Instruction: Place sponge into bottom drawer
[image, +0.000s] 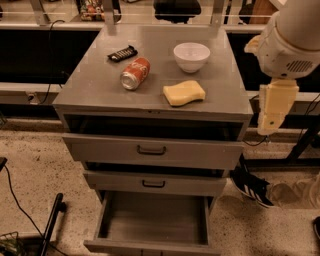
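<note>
Sponge lies on desk, long axis crosswise. Hand hangs off the desk's side, well apart, view-right of it; opening cannot be told.

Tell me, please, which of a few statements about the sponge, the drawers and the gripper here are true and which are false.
1. The sponge lies on the cabinet top, nearer the camera than the bowl. True.
2. The bottom drawer is pushed shut. False: it is pulled out.
3. The soda can stands upright. False: it lies on its side.
4. The gripper hangs beside the cabinet, at the picture's right, apart from the sponge. True.
</note>
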